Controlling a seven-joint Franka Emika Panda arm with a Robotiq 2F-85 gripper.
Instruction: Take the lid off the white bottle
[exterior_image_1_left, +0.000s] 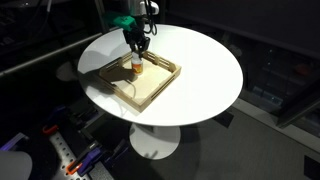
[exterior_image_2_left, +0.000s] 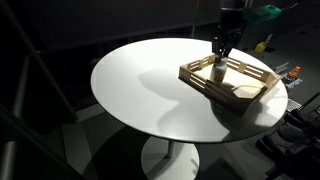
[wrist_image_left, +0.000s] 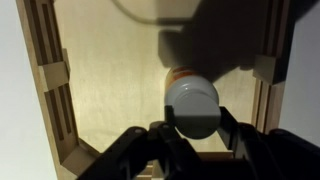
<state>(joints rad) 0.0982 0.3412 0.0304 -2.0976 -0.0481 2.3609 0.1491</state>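
The white bottle (exterior_image_1_left: 137, 67) with an orange body stands upright in the light wooden tray (exterior_image_1_left: 172, 72) on the round white table. It also shows in an exterior view (exterior_image_2_left: 218, 72). My gripper (exterior_image_1_left: 137, 50) comes straight down onto its top. In the wrist view the round white lid (wrist_image_left: 192, 105) sits between my two dark fingers (wrist_image_left: 193, 128), which touch it on both sides. The orange band of the bottle (wrist_image_left: 180, 73) peeks out just beyond the lid. The lid is still seated on the bottle.
The tray (exterior_image_2_left: 250, 100) has raised slatted walls (wrist_image_left: 50, 80) on all sides. It sits near one edge of the round white table (exterior_image_2_left: 150, 80). The floor around is dark, with cluttered items beside the table (exterior_image_1_left: 70, 160).
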